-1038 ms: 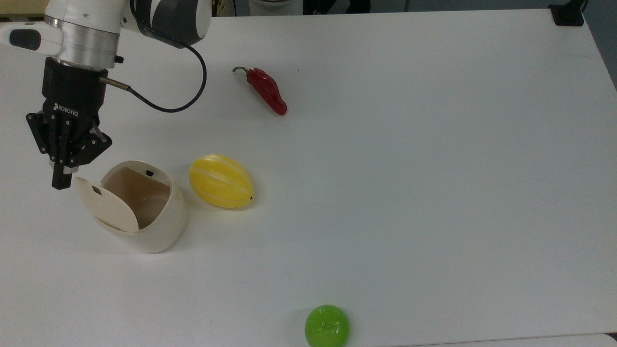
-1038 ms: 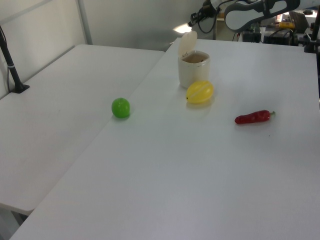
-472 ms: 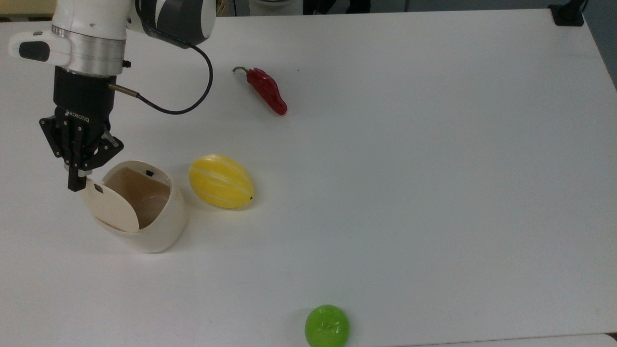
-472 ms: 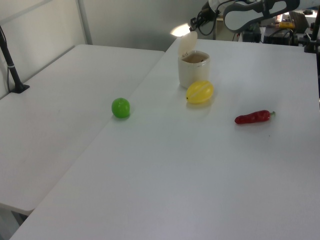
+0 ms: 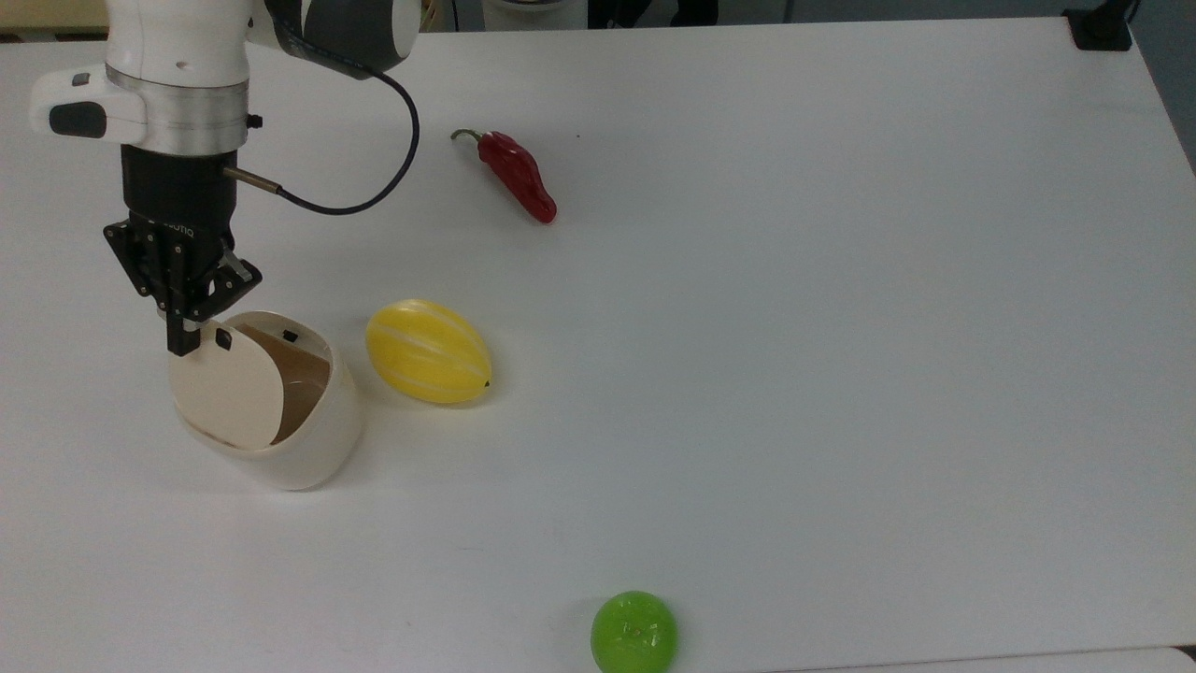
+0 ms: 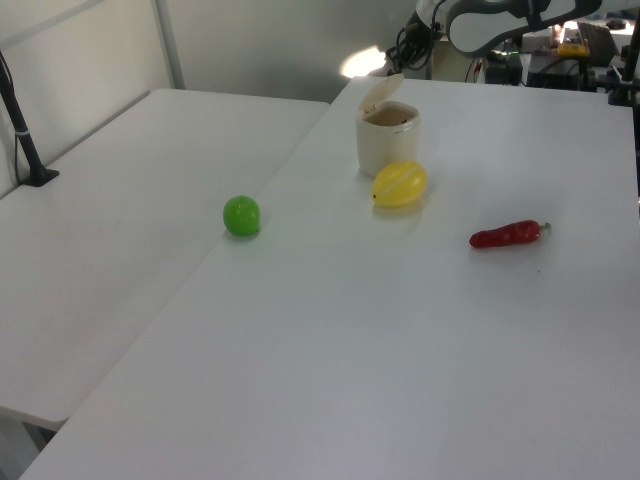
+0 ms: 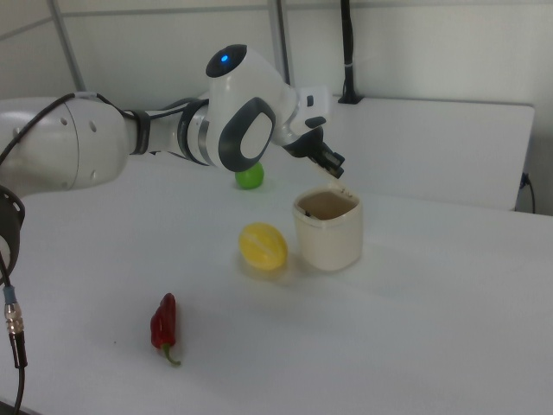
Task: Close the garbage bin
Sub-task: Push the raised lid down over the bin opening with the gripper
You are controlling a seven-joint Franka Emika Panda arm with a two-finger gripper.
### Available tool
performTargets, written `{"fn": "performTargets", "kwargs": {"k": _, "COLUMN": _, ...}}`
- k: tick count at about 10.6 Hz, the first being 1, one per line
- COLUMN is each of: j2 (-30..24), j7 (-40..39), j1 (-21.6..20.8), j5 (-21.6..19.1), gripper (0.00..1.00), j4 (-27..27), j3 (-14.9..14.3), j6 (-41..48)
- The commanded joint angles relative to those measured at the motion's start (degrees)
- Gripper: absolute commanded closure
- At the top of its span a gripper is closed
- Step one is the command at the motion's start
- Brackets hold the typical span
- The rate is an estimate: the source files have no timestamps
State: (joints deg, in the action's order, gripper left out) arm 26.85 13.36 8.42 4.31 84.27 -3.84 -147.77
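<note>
Bin place: the garbage bin (image 5: 308, 439) stands upright on the desk (image 5: 841, 374), near the top view's left edge, just beside a yellow melon (image 5: 428, 350) on the top view's right
Lid: the lid (image 5: 229, 393) is half raised, tilted over the mouth, hinged on the side toward the top view's left; its dark mark sits near the upper free edge
Pincer: the pincer (image 5: 183, 344) has its fingers drawn together with nothing between them, tip set against the back of the lid's upper edge
Why so held: shut fingers make one blunt pusher, and contact high on the lid, far from the hinge, looks best for tipping it down
Facing: the mouth faces up, and the lid would fall toward the melon
Long axis: the tub's axis is vertical; the lid slants
Other items: a red chilli (image 5: 516, 175) and a green ball (image 5: 633, 632) lie well apart
</note>
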Motion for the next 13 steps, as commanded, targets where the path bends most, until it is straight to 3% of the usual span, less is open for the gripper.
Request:
{"fn": "performTargets", "kwargs": {"k": 1, "j2": -2.06, "j7": -0.09, "j1": -1.65, "j5": -0.53, "gripper": 1.0, "j4": 0.89, "j3": -0.12, "j6": 5.81}}
{"fn": "performTargets", "kwargs": {"k": 4, "j2": -1.98, "j7": -2.72, "j1": -2.26, "j5": -0.62, "gripper": 1.0, "j4": 1.07, "j3": -0.03, "j6": 11.97}}
{"fn": "performTargets", "kwargs": {"k": 13, "j2": 0.4, "j7": -3.08, "j1": -2.35, "j5": -0.35, "gripper": 1.0, "j4": 1.86, "j3": -0.12, "j6": 11.72}}
